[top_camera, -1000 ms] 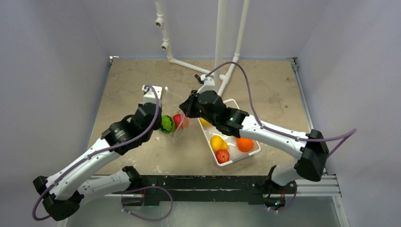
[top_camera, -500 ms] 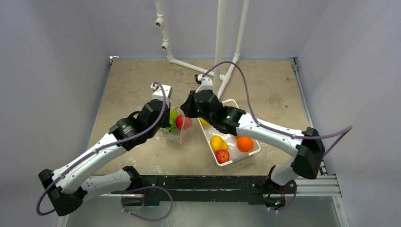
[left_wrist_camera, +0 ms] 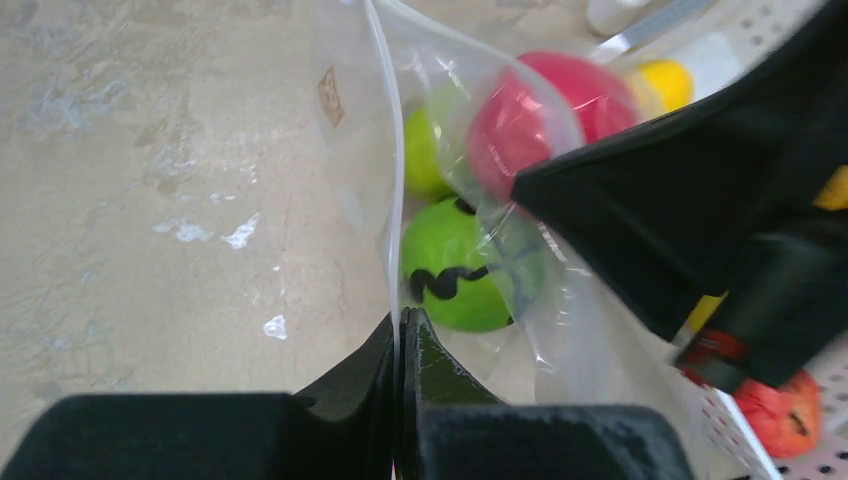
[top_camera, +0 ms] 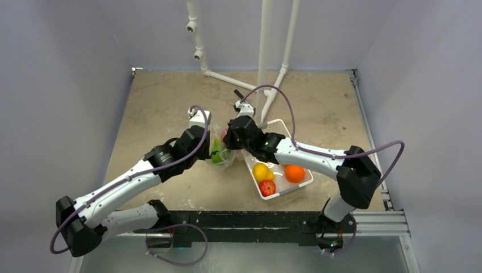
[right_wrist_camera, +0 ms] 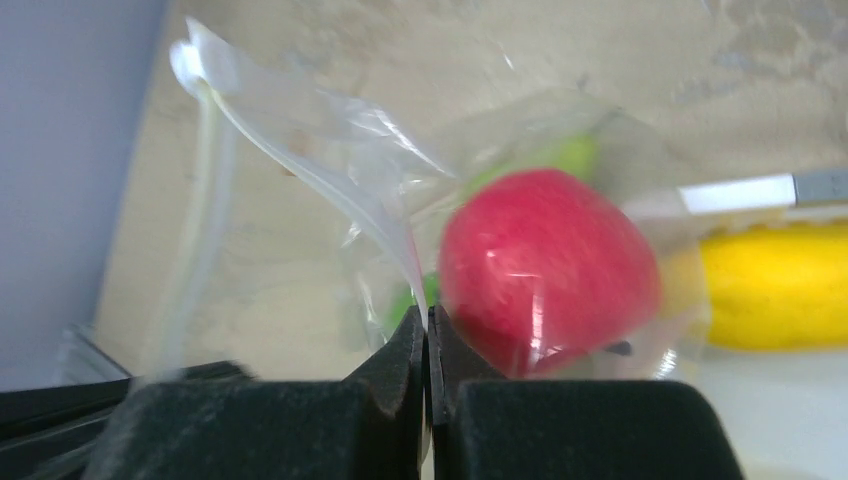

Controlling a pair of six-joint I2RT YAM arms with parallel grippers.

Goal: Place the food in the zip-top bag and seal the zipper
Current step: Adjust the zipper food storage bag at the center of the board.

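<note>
Clear plastic bag (top_camera: 223, 154) sits mid-worktop (top_camera: 159, 102), just left of a white tray (top_camera: 288, 189). Both pincers are clamped on its mouth. The left pincer (left_wrist_camera: 400, 335) pinches the zipper (left_wrist_camera: 380, 150) strip, and the right pincer (right_wrist_camera: 428, 330) pinches the film edge. Inside the bag are a red apple (right_wrist_camera: 545, 270), a green fruit (left_wrist_camera: 465, 265) with black markings and a paler green piece (left_wrist_camera: 425, 150). In the tray lie a lemon (top_camera: 262, 171), an orange (top_camera: 294, 173), a second apple (top_camera: 267, 187) and a corn cob.

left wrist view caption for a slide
Left gripper shut on the zip-top bag, green fruit and red apple inside.
</note>
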